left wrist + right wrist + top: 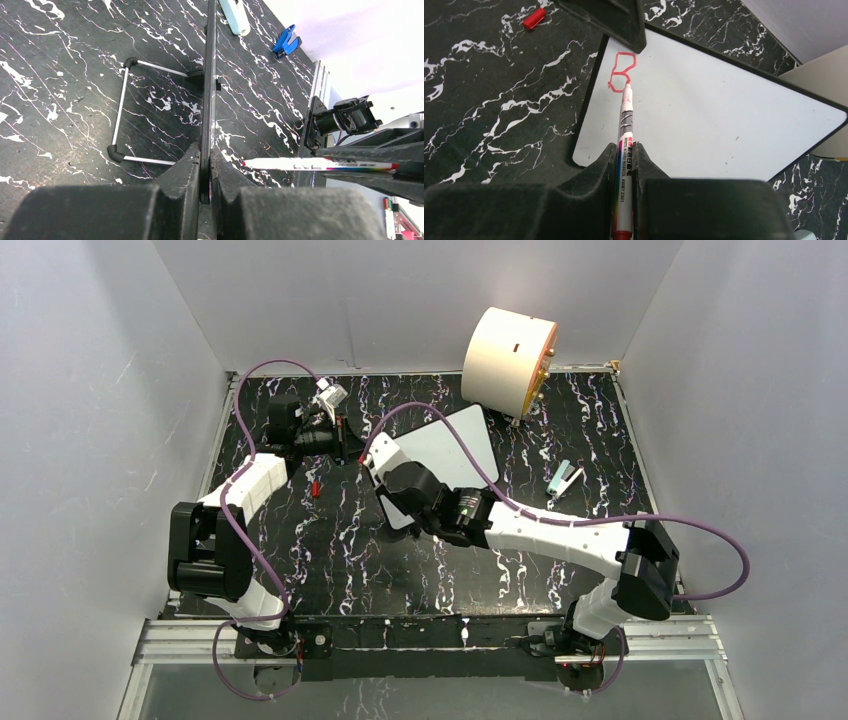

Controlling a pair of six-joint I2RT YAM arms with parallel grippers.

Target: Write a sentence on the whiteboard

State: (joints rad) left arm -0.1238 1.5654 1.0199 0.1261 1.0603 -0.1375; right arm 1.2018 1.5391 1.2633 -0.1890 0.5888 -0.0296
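Whiteboard (pixel 455 445) lies at the centre of the top view on the black marbled table (pixel 330 570), with only the first letter of the sentence (pixel 622 71) on it. At the centre left, the left gripper (pixel 345 440) is closed on the board's left edge. Its wrist view looks along the thin black rim clamped in its jaws, with a wire stand (pixel 120 115) jutting from the board's back at the left. That pinch most likely braces the board so that pen pressure cannot slide or tip it. Just below that gripper a red cap (pixel 316 487) lies loose on the table, apart from the board. Further right, the right gripper (pixel 626 150) is clamped around a whiteboard marker (pixel 625 120), held lengthwise between the jaws so the tip leads. The tip is at the foot of that red B, near the board's upper left corner in the right wrist view. At the upper right of the top view, a cream cylinder (pixel 508 358) stands just beyond the board's far corner.
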